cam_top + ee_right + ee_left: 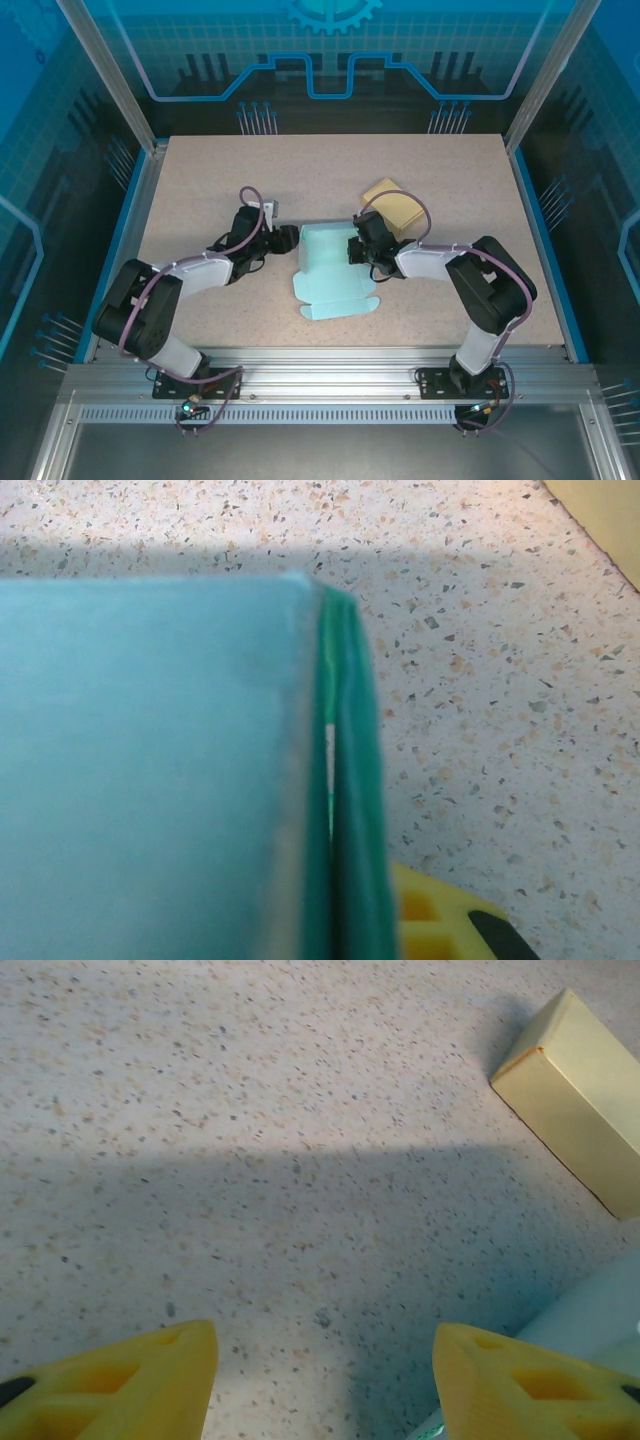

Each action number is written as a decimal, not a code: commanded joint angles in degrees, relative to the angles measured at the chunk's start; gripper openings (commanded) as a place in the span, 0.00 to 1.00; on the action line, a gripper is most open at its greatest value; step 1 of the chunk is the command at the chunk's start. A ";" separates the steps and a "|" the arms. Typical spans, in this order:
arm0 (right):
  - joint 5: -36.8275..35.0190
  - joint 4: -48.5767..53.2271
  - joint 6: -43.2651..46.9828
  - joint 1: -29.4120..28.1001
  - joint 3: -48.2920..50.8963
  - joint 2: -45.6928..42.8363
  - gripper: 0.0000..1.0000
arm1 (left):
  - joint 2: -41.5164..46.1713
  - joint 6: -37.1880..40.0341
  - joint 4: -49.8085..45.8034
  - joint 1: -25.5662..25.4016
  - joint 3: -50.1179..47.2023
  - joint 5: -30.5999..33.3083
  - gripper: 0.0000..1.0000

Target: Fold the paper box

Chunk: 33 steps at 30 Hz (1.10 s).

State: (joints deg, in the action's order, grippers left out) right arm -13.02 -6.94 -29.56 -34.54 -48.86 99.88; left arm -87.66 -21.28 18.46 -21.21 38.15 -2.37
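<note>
Teal paper box (325,268) wall seemingly pinched by right jaws.

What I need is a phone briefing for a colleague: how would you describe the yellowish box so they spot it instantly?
On the speckled table, find the right end effector near the middle. Just beyond it, toward the far edge, lies the yellowish box: a closed pale-yellow block, unlike the open teal paper box alongside.

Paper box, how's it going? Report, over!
Left hand open, empty, beside paper box. Right hand shut on its right wall. Near flap flat. Yellow box behind, not blocking.
</note>
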 commanded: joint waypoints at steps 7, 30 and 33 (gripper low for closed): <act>-0.55 1.75 0.03 -1.66 -1.16 0.59 0.00 | 4.85 -1.43 0.06 -4.23 -4.49 0.70 0.60; -0.78 2.29 0.91 -2.37 -1.21 0.07 0.00 | 3.89 5.96 1.36 -9.13 -1.67 1.22 0.62; -1.09 2.54 1.00 -2.32 -1.15 -0.05 0.00 | 2.90 6.77 1.76 -9.84 -1.07 1.37 0.62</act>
State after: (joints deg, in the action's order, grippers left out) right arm -16.62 -5.89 -29.12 -35.20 -49.12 99.88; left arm -83.42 -17.50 17.50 -29.04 34.94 0.60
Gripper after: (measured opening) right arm 0.111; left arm 0.618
